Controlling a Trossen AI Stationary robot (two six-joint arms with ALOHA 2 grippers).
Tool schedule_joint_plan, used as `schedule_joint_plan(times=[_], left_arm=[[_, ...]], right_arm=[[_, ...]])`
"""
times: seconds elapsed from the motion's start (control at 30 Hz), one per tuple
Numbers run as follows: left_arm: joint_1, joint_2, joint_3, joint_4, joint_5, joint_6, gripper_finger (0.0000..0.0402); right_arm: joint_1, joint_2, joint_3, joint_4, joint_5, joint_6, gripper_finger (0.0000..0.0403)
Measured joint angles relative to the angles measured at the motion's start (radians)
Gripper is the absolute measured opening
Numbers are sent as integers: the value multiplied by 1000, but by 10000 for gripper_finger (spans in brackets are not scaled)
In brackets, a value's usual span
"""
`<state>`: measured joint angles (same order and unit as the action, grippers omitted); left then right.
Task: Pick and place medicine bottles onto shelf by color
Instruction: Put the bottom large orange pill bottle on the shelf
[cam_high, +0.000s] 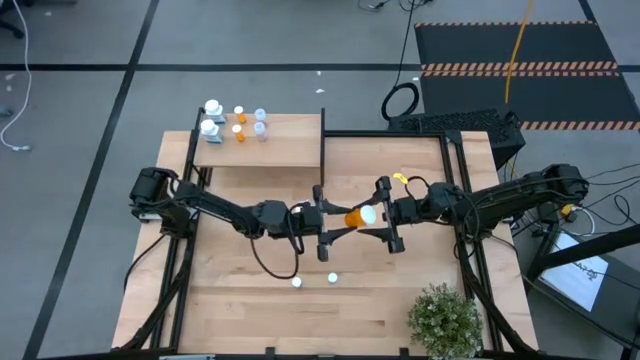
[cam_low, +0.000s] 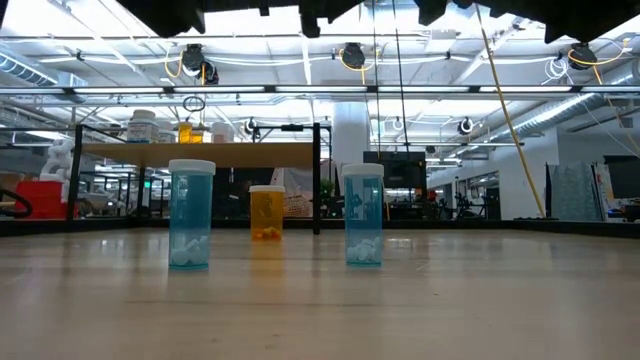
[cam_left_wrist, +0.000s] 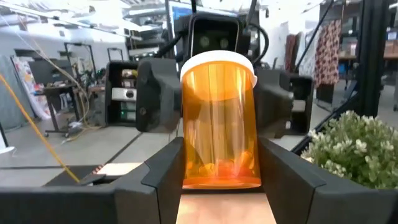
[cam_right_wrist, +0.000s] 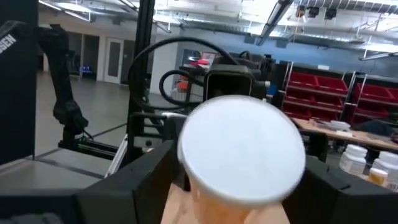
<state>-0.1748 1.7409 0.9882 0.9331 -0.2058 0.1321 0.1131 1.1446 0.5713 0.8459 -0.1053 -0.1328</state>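
Progress check: the shelf (cam_high: 290, 150) has a cluster of medicine bottles (cam_high: 239, 112) parked at its far left end, whites, oranges and clear ones standing roughly in their own little rows, so I'd guess we're a bit past halfway. Right now my left gripper (cam_high: 330, 215) is clamped partway closed on an orange bottle (cam_high: 356, 216), held up in the air over the middle of the table, lying sideways with its white cap pointing at my right gripper (cam_high: 385, 213). That one sits right at the cap end, but I honestly can't tell if it has any grip. Left to do: this orange one, plus two bluish bottles (cam_low: 191, 214) on the near part of the table, and another orange bottle (cam_low: 266, 212) standing behind them in the low view.
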Motion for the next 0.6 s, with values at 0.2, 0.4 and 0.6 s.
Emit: schedule_joint_plan(times=[0.2, 0.4, 0.6], left_arm=[[5, 7, 0, 20, 24, 2, 199], [-6, 7, 0, 3, 20, -9, 201], [-59, -62, 0, -120, -141, 16, 228]], right_arm=[[0, 0, 0, -13, -3, -7, 213], [0, 0, 0, -39, -3, 0, 188], [-1, -4, 1, -99, -4, 53, 194]])
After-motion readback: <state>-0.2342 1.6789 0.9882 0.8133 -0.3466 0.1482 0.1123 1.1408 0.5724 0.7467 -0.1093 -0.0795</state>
